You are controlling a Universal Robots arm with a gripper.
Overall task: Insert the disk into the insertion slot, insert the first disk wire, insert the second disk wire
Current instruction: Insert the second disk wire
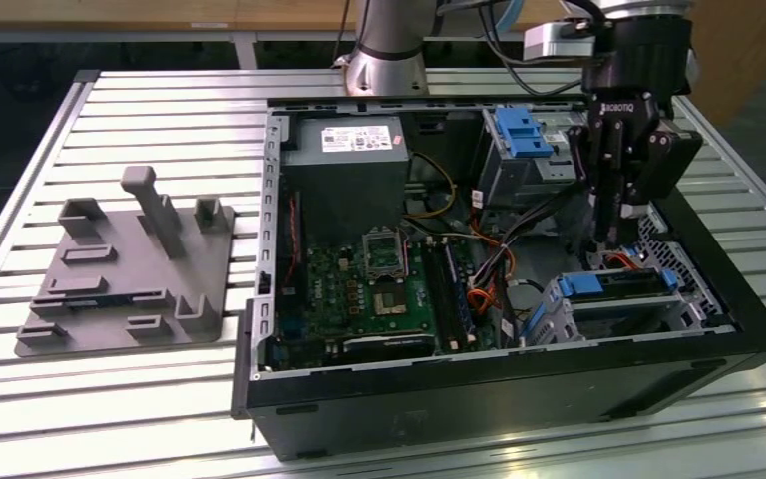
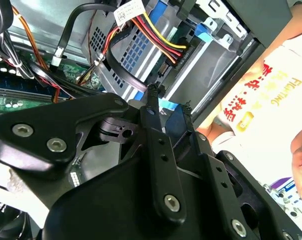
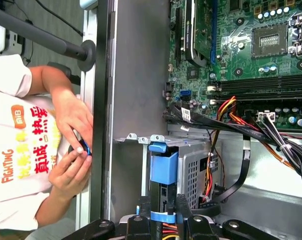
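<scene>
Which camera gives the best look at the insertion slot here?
The exterior view: the whole insertion slot shows in the case corner, the blue-framed disk in it. The first wrist view shows its perforated side; the second wrist view shows its perforated end behind wires.

The insertion slot (image 3: 193,172) is perforated matt sheet metal.

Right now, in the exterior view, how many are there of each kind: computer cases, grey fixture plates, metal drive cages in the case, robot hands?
Computer case: 1
Grey fixture plate: 1
Metal drive cages: 2, the insertion slot and the taller bay
Hand: 1
Total: 5
</scene>
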